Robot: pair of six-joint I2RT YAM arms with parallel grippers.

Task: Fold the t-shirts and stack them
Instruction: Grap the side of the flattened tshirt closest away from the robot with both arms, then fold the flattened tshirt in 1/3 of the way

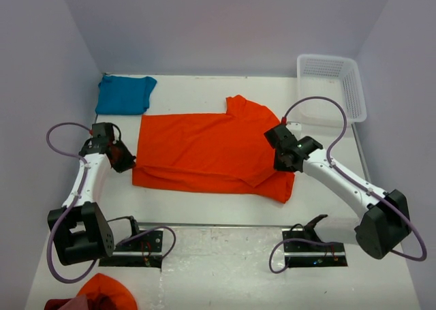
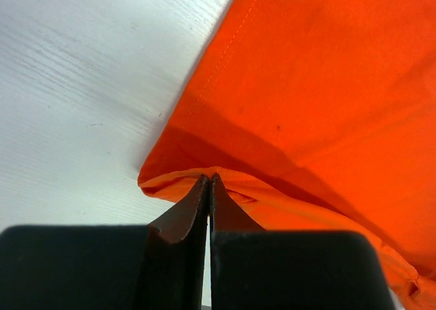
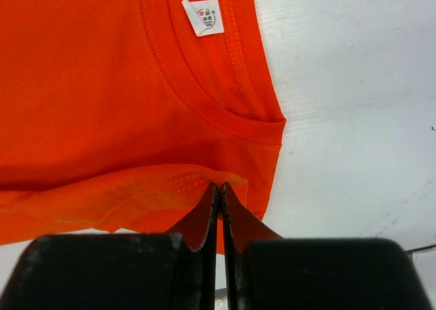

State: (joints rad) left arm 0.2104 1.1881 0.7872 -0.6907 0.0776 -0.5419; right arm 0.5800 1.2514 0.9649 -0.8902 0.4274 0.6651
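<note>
On the tabletop (image 1: 204,206), left end effector (image 2: 210,182) and right end effector (image 3: 219,187) pinch the orange t-shirt (image 1: 204,146) at its ends, seemingly mid-fold; next, let go of both

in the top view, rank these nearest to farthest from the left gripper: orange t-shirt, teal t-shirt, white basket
1. orange t-shirt: its left edge is pinched in the left gripper.
2. teal t-shirt: folded, in the far left corner.
3. white basket: in the far right corner.
</note>
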